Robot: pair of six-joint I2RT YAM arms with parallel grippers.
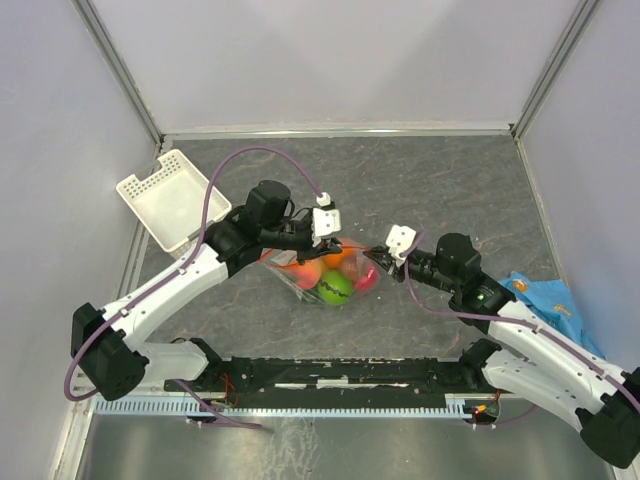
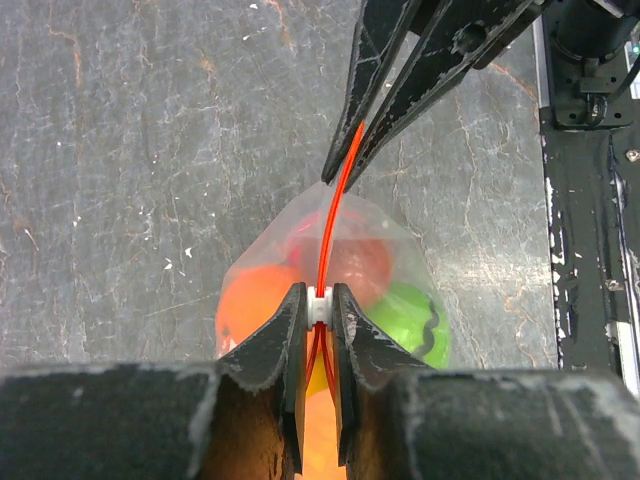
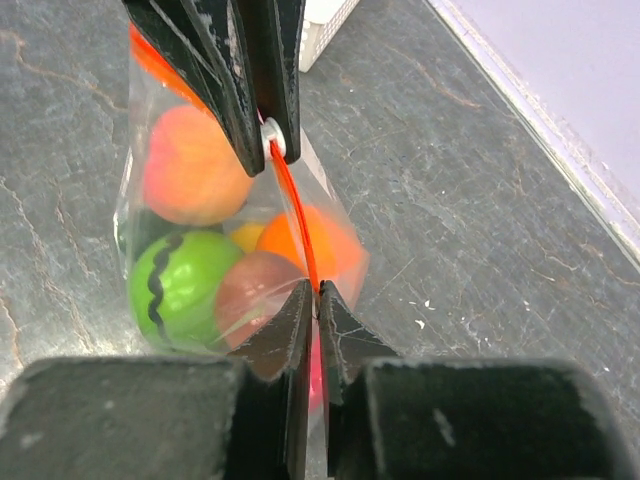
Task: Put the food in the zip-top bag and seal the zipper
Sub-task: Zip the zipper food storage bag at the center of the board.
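Robot lab test cell, not a home or shop. Plain pale wall panels (image 1: pixel 330 60) box in three sides, held by bare metal frame posts (image 1: pixel 120 70). Dark stone-pattern tabletop (image 1: pixel 420 180). Left arm (image 1: pixel 170 290) and right arm (image 1: pixel 540 340) are bolted to a black rail (image 1: pixel 350 375) at the near edge, with a loose purple cable (image 1: pixel 215 190) exposed. Props only: toy food (image 1: pixel 335 287), white perforated basket (image 1: pixel 170 200), blue cloth (image 1: pixel 545 300).

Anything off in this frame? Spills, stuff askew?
No spills: the food sits inside the zip-top bag, with the left pincer and right pincer clamping its zipper. Only the white basket looks askew, seemingly tipped against the left wall.
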